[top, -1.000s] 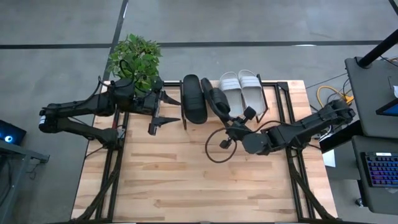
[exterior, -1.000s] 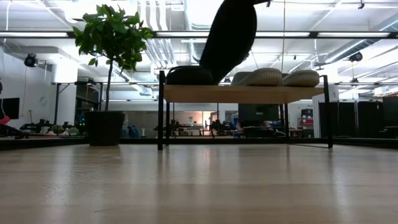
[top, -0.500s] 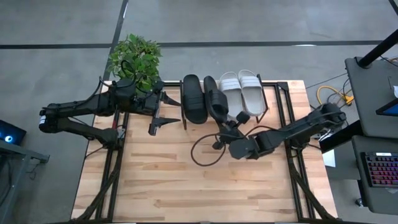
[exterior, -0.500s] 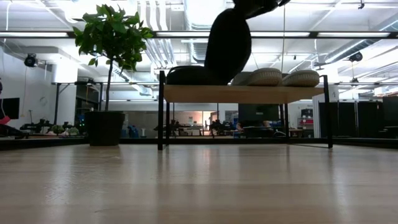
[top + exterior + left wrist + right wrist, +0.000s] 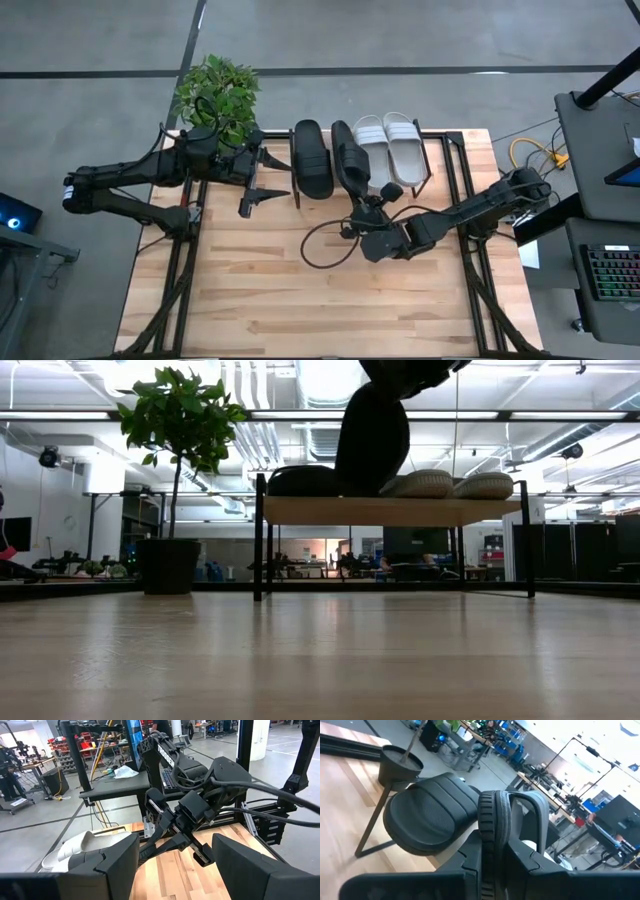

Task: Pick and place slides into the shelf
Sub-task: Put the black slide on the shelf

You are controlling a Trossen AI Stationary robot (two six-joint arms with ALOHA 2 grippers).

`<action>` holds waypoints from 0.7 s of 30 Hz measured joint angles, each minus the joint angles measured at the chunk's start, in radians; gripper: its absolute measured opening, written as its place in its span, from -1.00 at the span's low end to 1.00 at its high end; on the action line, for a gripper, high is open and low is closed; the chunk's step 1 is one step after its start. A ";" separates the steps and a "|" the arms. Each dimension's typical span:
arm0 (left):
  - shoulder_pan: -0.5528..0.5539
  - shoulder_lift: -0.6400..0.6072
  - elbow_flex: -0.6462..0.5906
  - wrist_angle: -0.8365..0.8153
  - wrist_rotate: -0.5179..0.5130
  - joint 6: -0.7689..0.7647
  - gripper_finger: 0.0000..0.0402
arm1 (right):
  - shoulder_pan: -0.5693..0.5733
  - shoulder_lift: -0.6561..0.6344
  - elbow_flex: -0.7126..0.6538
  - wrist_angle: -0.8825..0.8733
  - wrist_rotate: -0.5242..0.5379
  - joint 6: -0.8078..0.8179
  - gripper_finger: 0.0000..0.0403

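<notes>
Matt black slides [image 5: 316, 160]; wood-plank shelf [image 5: 390, 510].

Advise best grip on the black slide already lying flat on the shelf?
Take the black slide by its heel end, the end nearest the table's open side, pinching the sole edge from above. It lies flat on the shelf with a second black slide, held on edge by the right tool, close alongside, so its long sides look cramped.

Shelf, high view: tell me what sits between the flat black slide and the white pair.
In the high view, the second black slide, tipped on edge and shut in the right gripper, stands between the flat black slide and the white pair on the shelf.
</notes>
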 joint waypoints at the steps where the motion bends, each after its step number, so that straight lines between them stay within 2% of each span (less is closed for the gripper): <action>1: 0.000 0.000 0.000 -0.002 0.000 0.000 0.17 | 0.000 -0.001 0.002 -0.021 0.000 0.013 -0.80; 15: 0.000 0.000 0.000 -0.006 0.000 -0.002 0.17 | 0.015 -0.001 0.071 -0.360 -0.006 0.245 -0.80; 21: 0.000 0.000 0.000 -0.006 0.000 -0.014 0.17 | 0.022 0.002 0.089 -0.423 -0.031 0.262 -0.80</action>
